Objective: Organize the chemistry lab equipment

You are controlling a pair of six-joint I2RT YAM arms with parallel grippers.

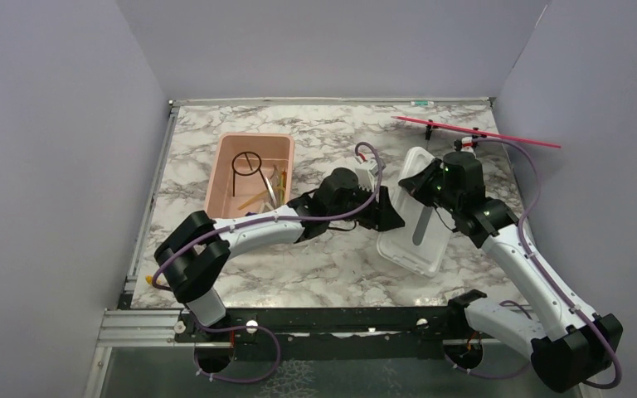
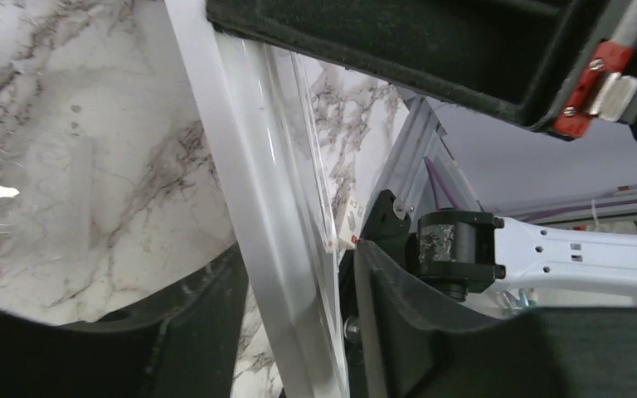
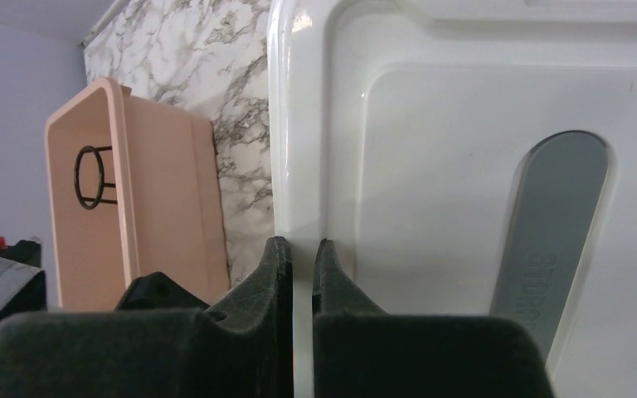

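Top external view: a black wire ring with stem (image 1: pixel 246 163), a thin dark hoop crossed by one straight wire, sits inside the pink tub (image 1: pixel 255 136) at the far left of the marble table (image 1: pixel 315 265). Metal tongs (image 1: pixel 276 187) and an amber strip (image 1: pixel 253 200) lie beside it on the tub floor. Other pieces in the tub are too small to tell apart, and the right wrist camera catches only the hoop over the tub wall.

All of this equipment lies well apart from both sets of jaws, which are on the white lid (image 1: pixel 431 240) with its grey slot (image 1: pixel 420 224), to the tub's right. The right gripper (image 1: pixel 419 184) has its fingers pinched together on the lid's rim. The left gripper (image 1: pixel 388 214) is partly spread, the same edge of the lid running between its fingers. Whether the pads touch that edge cannot be told, nor whether the lid is lifted off the marble.
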